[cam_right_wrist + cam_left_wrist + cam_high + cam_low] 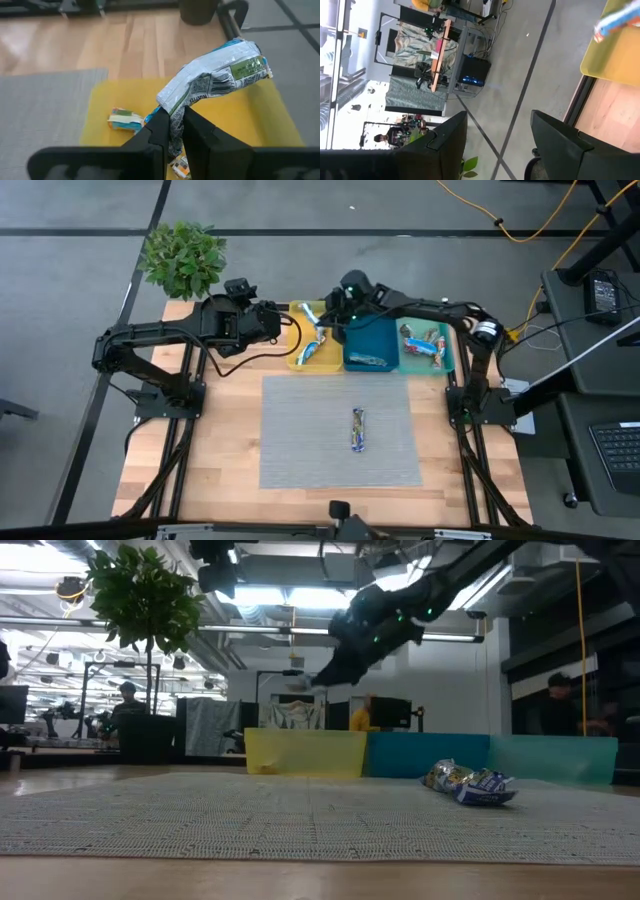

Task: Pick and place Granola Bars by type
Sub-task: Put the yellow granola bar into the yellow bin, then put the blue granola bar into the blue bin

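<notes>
The right gripper [174, 131] is pinching a light, crinkly blue-white foil-wrapped granola bar [215, 77] by its limp end over the yellow plastic tray [235, 120].

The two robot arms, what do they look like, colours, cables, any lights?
Both arms are dark and jointed, with black cables. The left arm ends in a left gripper with broad flat black fingers. The right arm shows a silver collar and a green light near its right gripper.

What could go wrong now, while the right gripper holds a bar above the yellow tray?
The right gripper pinches the blue-white bar only at one wrapper end, so it might slip out. The yellow tray is narrow, and the bar could land on its rim or outside.
</notes>
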Controlling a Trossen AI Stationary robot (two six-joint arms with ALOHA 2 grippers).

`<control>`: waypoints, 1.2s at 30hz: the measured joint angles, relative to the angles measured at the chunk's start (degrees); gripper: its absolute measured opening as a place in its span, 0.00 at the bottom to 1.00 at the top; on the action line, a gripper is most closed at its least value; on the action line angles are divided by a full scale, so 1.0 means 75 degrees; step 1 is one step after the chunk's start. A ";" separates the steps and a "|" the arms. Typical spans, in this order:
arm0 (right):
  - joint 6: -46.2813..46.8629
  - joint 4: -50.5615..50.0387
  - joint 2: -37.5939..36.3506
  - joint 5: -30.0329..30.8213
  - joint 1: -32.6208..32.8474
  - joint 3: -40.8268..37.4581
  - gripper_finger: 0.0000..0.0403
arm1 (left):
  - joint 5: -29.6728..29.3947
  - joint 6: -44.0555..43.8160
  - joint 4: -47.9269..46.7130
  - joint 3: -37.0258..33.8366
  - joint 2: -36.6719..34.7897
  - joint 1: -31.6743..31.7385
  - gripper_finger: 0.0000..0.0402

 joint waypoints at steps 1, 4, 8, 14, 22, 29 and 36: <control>0.0009 0.0117 0.0137 -0.0005 0.0000 0.0000 0.12 | 0.0000 -0.0009 0.0000 0.0000 0.0000 0.0000 0.53; 0.0153 0.0348 0.0491 -0.0006 0.0000 0.0015 0.12 | 0.0011 -0.0099 -0.0001 0.0000 0.0000 0.0000 0.53; 0.0168 0.0158 0.0917 -0.0006 0.0000 0.0277 0.12 | 0.0146 -0.0173 0.0000 0.0000 0.0000 0.0004 0.53; 0.0173 0.0132 0.1031 -0.0003 0.0000 0.0379 0.13 | 0.0299 -0.0242 0.0000 0.0000 0.0000 0.0012 0.53; 0.0215 -0.0031 0.1033 -0.0003 0.0000 0.0379 0.20 | 0.0329 -0.0320 0.0000 0.0000 0.0000 0.0015 0.53; 0.0204 -0.0037 0.1033 -0.0003 0.0000 0.0379 0.29 | 0.0484 -0.0376 -0.0003 0.0000 0.0003 0.0017 0.53; -0.0001 -0.0431 0.1033 -0.0166 0.0124 0.0376 0.36 | 0.0492 -0.0365 -0.0003 0.0000 0.0003 0.0026 0.53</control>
